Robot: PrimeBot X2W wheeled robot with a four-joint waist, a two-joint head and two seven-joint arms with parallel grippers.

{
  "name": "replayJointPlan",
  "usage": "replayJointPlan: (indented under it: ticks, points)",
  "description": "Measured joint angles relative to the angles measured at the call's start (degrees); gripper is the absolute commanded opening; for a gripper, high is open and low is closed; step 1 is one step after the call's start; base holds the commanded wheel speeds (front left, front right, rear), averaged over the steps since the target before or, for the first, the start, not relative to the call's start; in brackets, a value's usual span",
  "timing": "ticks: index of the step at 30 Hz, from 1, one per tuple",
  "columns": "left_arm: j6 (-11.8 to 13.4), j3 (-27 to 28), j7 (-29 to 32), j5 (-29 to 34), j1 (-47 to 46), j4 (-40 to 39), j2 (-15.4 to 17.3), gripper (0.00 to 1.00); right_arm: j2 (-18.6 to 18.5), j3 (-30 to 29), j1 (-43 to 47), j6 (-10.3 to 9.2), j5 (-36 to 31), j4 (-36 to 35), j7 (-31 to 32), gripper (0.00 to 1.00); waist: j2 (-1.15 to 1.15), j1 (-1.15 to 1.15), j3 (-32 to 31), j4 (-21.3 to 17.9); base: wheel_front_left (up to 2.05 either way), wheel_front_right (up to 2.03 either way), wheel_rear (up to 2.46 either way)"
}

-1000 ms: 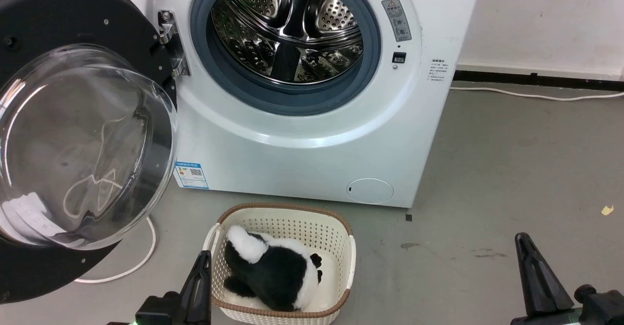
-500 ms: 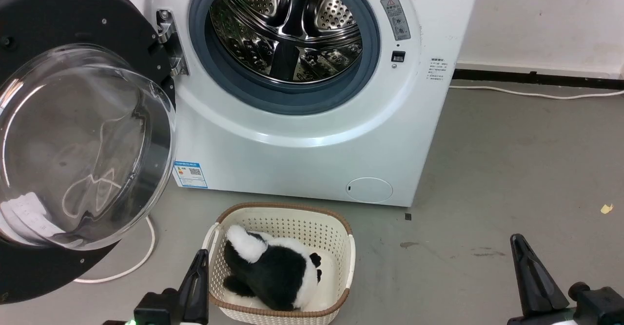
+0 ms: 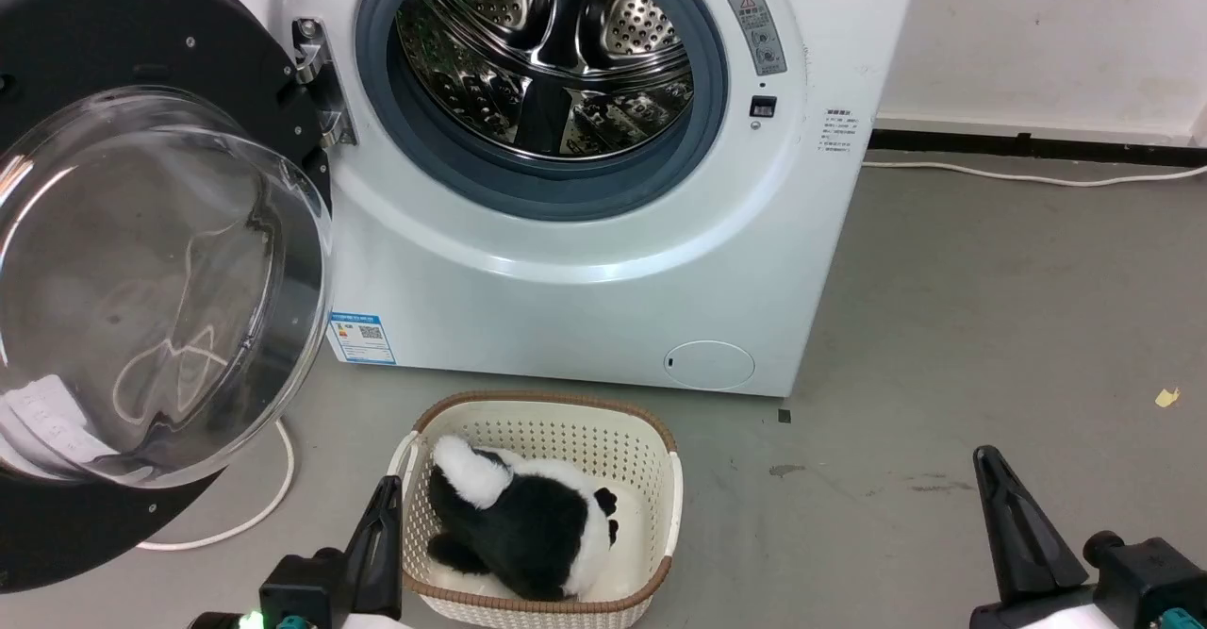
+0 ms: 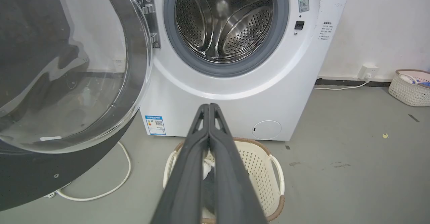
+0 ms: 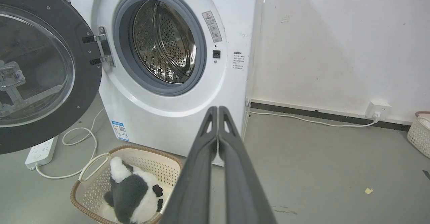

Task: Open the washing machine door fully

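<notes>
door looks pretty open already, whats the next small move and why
Probably lift the left gripper to the door and nudge its inner face a little further back. The door is swung wide on its hinge, with the drum exposed. Both grippers sit low with jaws shut, touching nothing. The left is nearer the door than the right gripper.

Big white front-loading washing machine (image 3: 585,289) sitting top centre of the head view, shiny perforated drum fully exposed inside the grey gasket, blue sticker lower left, round flap lower right. Glossy black washing machine door (image 3: 151,280) swung wide open on its metal hinge, clear bowl bulging out, filling the frame's left
</notes>
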Motion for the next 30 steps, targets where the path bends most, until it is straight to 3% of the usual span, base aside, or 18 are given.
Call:
replayJointPlan:
  ticks: [30]
  points:
    - [-1.46, 2.82, 3.36, 2.94, -1.16, -1.13, -1.75, 0.00, 0.00, 1.08, -1.63, 0.00, -1.08, 0.65, 3.69, 0.00, 0.00, 0.00, 0.34, -0.87, 0.00, 0.00, 0.00]
